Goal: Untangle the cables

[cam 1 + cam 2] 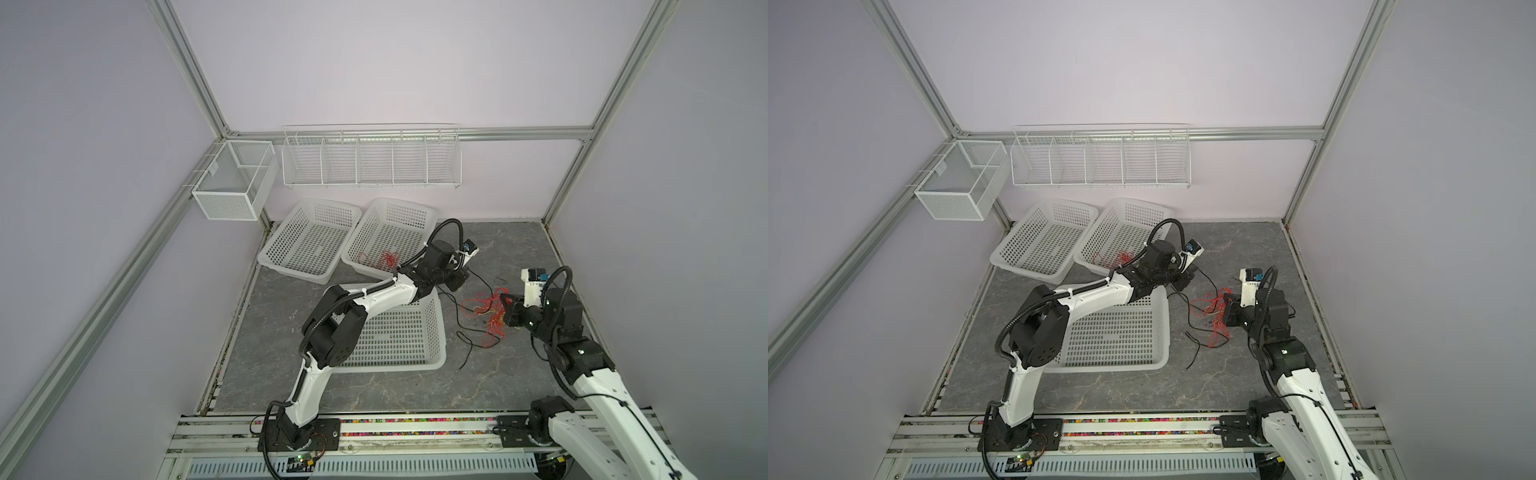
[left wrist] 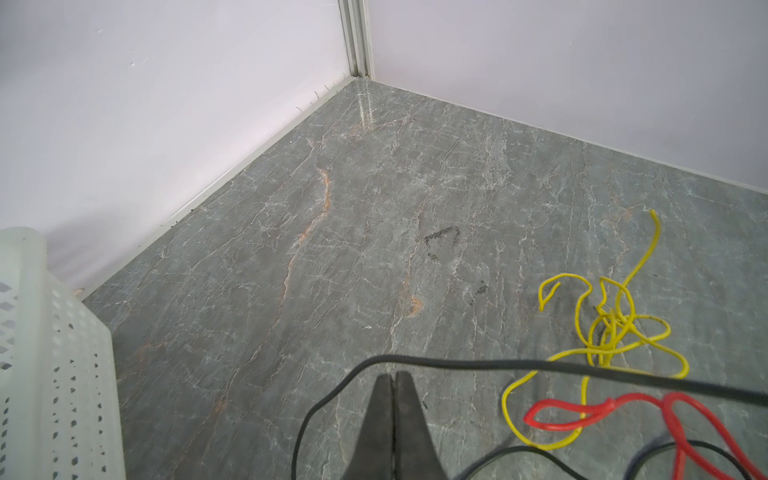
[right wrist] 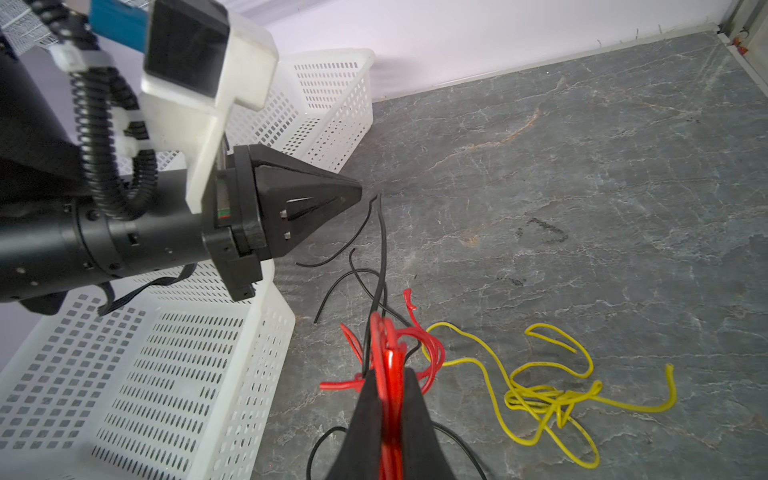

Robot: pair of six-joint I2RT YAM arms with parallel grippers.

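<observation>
- Right wrist view: right gripper (image 3: pixel 388 372) has its jaws clamped on the red bundle (image 3: pixel 390 349), which runs up between them.
- Left wrist view: left gripper (image 2: pixel 392 376) has its jaws fully together. A black cable (image 2: pixel 457 365) runs across just past the tips; can't tell if it's pinched.
- Main tangle (image 1: pixel 486 309) lies on the bench (image 1: pixel 374 386) between the two grippers, just beside the near basket (image 1: pixel 436 328).
- Yellow cable (image 3: pixel 540 395) is its own knotted clump on the bench next to the red bundle, with one loop reaching it.
- Done, my read: a few red strands (image 1: pixel 388 259) lie in the far basket (image 1: pixel 397 201), well apart from the tangle.
- Left to do: red and black cross each other in the tangle, and yellow is unknotted nowhere. I'd call it under halfway.
</observation>
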